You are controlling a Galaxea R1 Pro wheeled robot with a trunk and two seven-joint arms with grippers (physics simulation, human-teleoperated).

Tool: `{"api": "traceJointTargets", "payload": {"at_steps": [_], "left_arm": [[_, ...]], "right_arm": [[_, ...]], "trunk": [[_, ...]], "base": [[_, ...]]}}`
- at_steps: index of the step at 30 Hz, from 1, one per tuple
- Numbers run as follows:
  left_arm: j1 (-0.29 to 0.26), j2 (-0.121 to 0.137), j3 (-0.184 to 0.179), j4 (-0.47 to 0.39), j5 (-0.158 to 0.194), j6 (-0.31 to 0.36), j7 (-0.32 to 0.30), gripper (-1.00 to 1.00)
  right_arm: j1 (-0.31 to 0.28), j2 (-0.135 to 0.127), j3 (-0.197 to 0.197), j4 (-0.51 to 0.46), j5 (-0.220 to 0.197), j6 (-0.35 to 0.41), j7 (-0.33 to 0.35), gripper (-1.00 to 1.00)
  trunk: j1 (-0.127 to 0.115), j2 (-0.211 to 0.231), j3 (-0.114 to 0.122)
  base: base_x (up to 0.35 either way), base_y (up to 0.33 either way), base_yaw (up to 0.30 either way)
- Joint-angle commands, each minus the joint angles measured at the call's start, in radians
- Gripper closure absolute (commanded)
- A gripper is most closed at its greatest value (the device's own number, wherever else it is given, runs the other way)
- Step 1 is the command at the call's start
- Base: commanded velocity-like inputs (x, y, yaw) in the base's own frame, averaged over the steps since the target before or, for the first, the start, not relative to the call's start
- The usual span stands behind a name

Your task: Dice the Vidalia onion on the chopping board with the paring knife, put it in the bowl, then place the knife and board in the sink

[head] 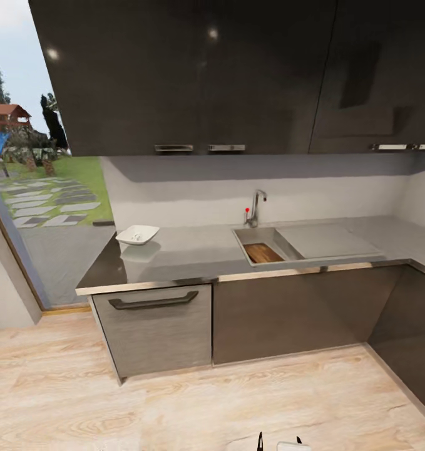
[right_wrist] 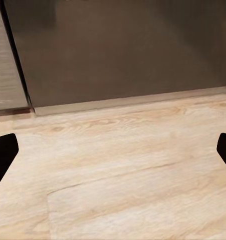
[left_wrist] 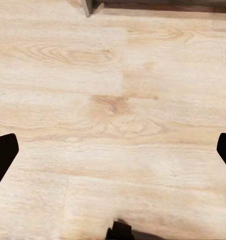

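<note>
Across the room, the dark-grey countertop (head: 187,255) carries the white bowl (head: 137,235) at its left end; what lies in the bowl is too small to make out. The brown chopping board (head: 263,252) lies inside the steel sink (head: 328,241), below the chrome tap (head: 256,210) with its red knob. The paring knife is not discernible. My left gripper (left_wrist: 113,155) hangs open over bare plank floor, its dark fingertips (left_wrist: 3,155) far apart. My right gripper (right_wrist: 113,155) is open too, empty, low above the floor facing a cabinet base.
Glossy dark cabinets run under and over the counter, with a grey dishwasher front (head: 154,326) at the left. The counter turns a corner at the right (head: 419,263). Tall glass doors (head: 43,188) stand at the left. Wood floor (head: 193,401) lies between me and the cabinets.
</note>
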Motion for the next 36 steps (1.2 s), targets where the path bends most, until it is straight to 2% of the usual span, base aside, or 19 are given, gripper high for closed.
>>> {"api": "traceJointTargets", "payload": {"at_steps": [1,7,27,30,31,32,34,35,36], "left_arm": [[-0.001,0.000,0.026,0.001,0.007,-0.004,-0.001,-1.00],[-0.001,-0.002,0.052,0.001,0.007,-0.004,-0.002,-1.00],[-0.001,-0.003,0.052,0.001,0.007,-0.004,-0.003,-1.00],[-0.001,-0.014,0.049,0.031,0.004,-0.004,-0.006,-1.00],[-0.001,-0.019,0.048,0.058,0.003,-0.004,-0.007,-1.00],[-0.001,-0.025,0.043,0.160,-0.004,-0.012,-0.008,-1.00],[0.000,-0.025,0.030,0.209,-0.007,-0.039,-0.009,-1.00],[0.000,-0.023,0.012,0.265,-0.012,-0.085,-0.009,-1.00],[0.000,-0.019,0.006,0.292,-0.013,-0.111,-0.009,-1.00]], "right_arm": [[-0.001,0.000,-0.006,0.001,0.011,0.000,-0.006,-1.00],[-0.001,0.000,-0.006,0.002,0.011,0.003,-0.006,-1.00],[-0.001,0.000,-0.006,0.002,0.011,0.004,-0.004,-1.00],[-0.001,-0.002,-0.006,0.005,0.010,0.004,-0.001,-1.00],[-0.001,-0.013,-0.006,0.008,0.009,0.003,0.002,-1.00],[-0.001,-0.041,-0.006,0.024,0.007,0.004,0.022,-1.00],[0.006,-0.063,-0.007,0.034,0.006,0.006,0.045,-1.00],[0.044,-0.109,-0.007,0.038,0.005,0.007,0.086,-1.00],[0.065,-0.133,-0.007,0.039,0.005,0.007,0.115,-1.00]], "trunk": [[0.000,-0.001,-0.001],[0.000,-0.001,0.003],[0.000,-0.001,0.015],[0.000,-0.001,0.015],[0.000,-0.001,0.015],[0.000,-0.001,0.015],[0.000,-0.001,0.015],[0.000,-0.001,0.015],[0.000,-0.001,0.015]], "base": [[0.000,-0.320,0.260],[0.000,-0.320,0.265],[0.000,-0.294,0.260],[0.000,-0.174,0.062],[0.000,-0.082,0.024],[0.000,-0.021,0.006],[0.000,-0.011,0.003],[0.000,-0.004,0.001],[0.000,-0.002,0.001]]}}
